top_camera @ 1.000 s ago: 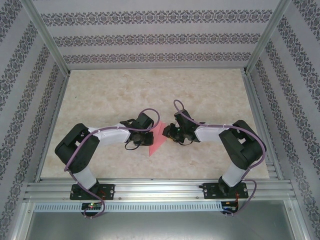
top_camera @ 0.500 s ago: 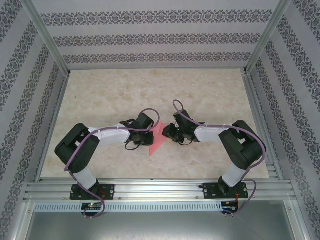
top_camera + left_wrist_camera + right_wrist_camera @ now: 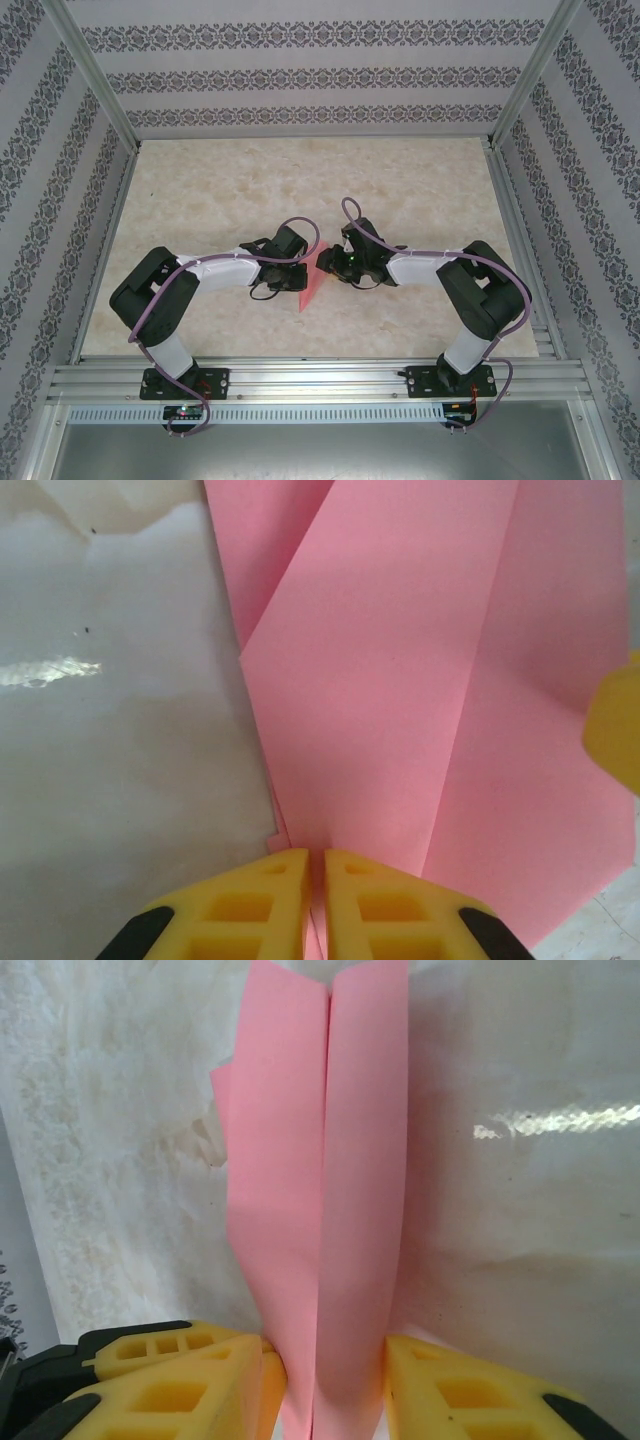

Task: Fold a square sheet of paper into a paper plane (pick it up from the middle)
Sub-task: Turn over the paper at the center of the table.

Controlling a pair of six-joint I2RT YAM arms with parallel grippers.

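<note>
The square sheet of paper (image 3: 308,285), pink and part-folded into a pointed shape, lies mid-table between my two grippers. My left gripper (image 3: 316,875) is shut on the sheet's near edge, a thin layer pinched between its yellow fingers; from above the left gripper (image 3: 298,272) sits at the sheet's left side. The sheet (image 3: 400,680) shows diagonal creases. My right gripper (image 3: 330,1390) straddles the sheet (image 3: 320,1180), whose two raised flaps meet along a centre seam. Its fingers (image 3: 470,1400) stand apart, with the flaps loosely touching them. One right finger (image 3: 615,730) shows at the left wrist view's right edge.
The beige marbled table (image 3: 300,190) is ringed by an aluminium frame and patterned walls. Both arms reach inward from their bases at the near rail (image 3: 320,380), their forearms and purple cables close together over the table's middle.
My right gripper has shifted slightly left and away, pressing closer to the sheet, and its jaws have widened a little. The sheet looks narrower from above. The left arm has not moved.
</note>
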